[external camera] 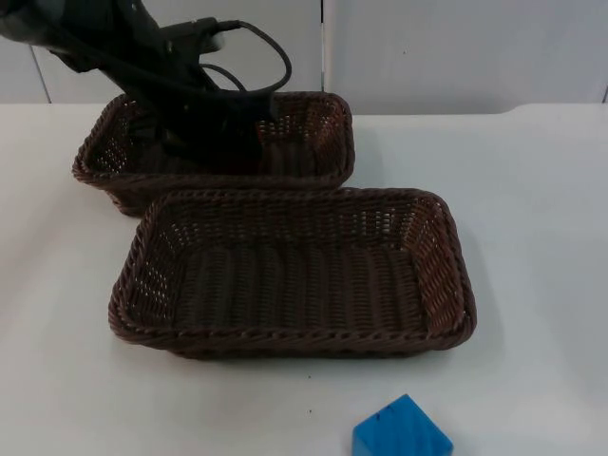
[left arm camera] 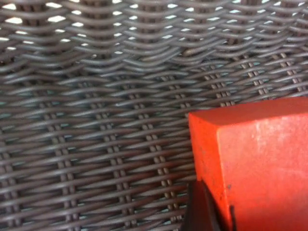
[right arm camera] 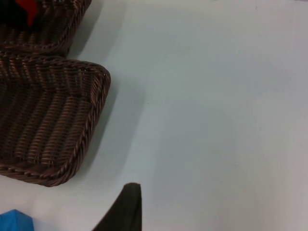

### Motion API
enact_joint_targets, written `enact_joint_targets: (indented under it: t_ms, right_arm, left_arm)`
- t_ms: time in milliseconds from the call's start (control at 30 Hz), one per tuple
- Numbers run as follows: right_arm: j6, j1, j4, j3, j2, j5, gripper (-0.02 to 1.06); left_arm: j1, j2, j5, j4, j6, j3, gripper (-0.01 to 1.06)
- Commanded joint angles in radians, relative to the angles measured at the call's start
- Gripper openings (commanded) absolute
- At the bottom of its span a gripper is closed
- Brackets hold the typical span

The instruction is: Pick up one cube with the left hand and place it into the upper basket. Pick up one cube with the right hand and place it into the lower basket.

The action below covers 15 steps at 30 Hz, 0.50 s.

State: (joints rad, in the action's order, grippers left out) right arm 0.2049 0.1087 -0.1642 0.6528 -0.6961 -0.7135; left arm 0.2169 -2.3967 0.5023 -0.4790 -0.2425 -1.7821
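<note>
My left arm reaches down into the upper basket (external camera: 323,114), and the left gripper (external camera: 217,142) is low inside it. In the left wrist view a red cube (left arm camera: 255,159) sits against a black fingertip (left arm camera: 198,209), just above the woven basket floor (left arm camera: 96,120); the gripper is shut on this cube. The lower basket (external camera: 446,275) holds nothing. A blue cube (external camera: 402,432) lies on the table in front of it. My right gripper (right arm camera: 127,207) hovers over bare table to the right of the lower basket (right arm camera: 91,110), with the blue cube (right arm camera: 14,221) near it.
The two brown wicker baskets stand one behind the other, touching, on the white table (external camera: 541,209). A grey partition wall (external camera: 456,47) closes the far side. Open table lies to the right of both baskets.
</note>
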Motion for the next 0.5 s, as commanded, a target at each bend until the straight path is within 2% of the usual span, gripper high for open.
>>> enact_joint_targets:
  t_ms: [0, 33, 100, 133, 267, 467]
  right_arm:
    - [0.005, -0.006, -0.002, 0.0, 0.002, 0.015, 1.05]
    - [0.005, -0.006, -0.002, 0.0, 0.002, 0.017, 1.05]
    - [0.005, -0.006, -0.002, 0.0, 0.002, 0.024, 1.05]
    - [0.005, -0.006, -0.002, 0.0, 0.002, 0.024, 1.05]
    - [0.005, -0.006, -0.002, 0.0, 0.002, 0.029, 1.05]
    - [0.005, -0.006, -0.002, 0.002, 0.002, 0.03, 1.05]
  left_arm:
    - [0.003, 0.005, -0.017, -0.01, 0.012, -0.008, 0.2]
    - [0.003, 0.005, -0.017, -0.012, 0.012, -0.008, 0.29]
    - [0.003, 0.005, -0.015, -0.02, 0.012, -0.008, 0.55]
    - [0.003, 0.005, -0.015, -0.02, 0.012, -0.008, 0.55]
    - [0.003, 0.019, 0.013, -0.004, 0.012, -0.008, 1.05]
    - [0.003, 0.077, 0.054, 0.009, 0.012, -0.008, 1.05]
